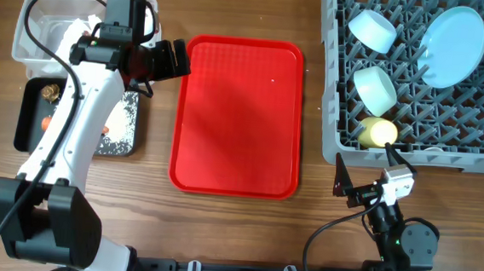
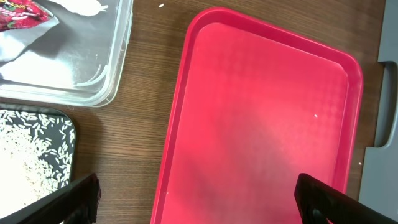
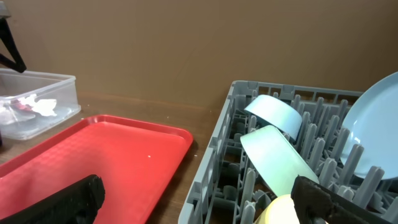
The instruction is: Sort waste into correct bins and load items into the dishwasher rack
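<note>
Bowls [image 1: 374, 59], plate [image 1: 453, 46], cup [image 1: 379, 131] sitting in rack [image 1: 334, 108], rice [image 2: 25, 155] lying in black tray [image 1: 29, 121], both tools gaping empty, left tool [image 2: 196, 196] hovering over red tray [image 1: 237, 116], right tool [image 3: 199, 199] facing rack.

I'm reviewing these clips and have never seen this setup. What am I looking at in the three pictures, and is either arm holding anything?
Two robot arms work at a wooden table. One picture looks down from above; the other two come from cameras on each wrist, so the dark shapes at their bottom edges are that arm's own fingers. The left gripper hovers open at the edge of the bare red tray, holding nothing. The right gripper is open and empty near the grey rack, which holds a blue plate, two mint bowls and a yellow cup. At left, a clear tub holds a napkin and wrapper; a black tray holds rice.
</note>
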You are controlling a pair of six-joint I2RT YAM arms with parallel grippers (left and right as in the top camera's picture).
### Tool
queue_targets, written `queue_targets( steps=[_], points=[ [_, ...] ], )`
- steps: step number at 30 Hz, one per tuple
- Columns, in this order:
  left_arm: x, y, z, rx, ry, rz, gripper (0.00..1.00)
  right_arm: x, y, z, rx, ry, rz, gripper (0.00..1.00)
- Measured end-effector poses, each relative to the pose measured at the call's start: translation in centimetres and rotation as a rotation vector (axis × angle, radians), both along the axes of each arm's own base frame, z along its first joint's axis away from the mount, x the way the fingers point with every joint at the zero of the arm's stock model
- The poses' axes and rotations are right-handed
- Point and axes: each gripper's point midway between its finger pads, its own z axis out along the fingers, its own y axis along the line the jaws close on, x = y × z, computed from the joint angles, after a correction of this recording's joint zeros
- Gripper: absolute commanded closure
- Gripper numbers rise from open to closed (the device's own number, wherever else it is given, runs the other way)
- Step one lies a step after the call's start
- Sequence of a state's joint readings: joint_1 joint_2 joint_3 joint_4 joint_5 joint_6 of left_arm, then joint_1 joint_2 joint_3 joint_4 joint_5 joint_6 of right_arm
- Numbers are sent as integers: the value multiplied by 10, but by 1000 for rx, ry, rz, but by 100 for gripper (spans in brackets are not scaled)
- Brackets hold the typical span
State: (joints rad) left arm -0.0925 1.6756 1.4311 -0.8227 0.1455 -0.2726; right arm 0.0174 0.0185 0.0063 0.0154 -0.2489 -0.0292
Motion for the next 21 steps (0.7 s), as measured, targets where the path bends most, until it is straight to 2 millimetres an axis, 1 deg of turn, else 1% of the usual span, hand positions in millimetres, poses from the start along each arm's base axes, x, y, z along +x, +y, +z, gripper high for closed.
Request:
queue_targets(
  steps=[16, 21],
  points=[
    [0, 1, 0, 6, 1, 3, 0, 0, 0, 0, -3, -1, 0, 0],
    [-5, 1, -3, 8, 23, 3, 0, 0, 0, 0, -3, -1, 0, 0]
  ],
)
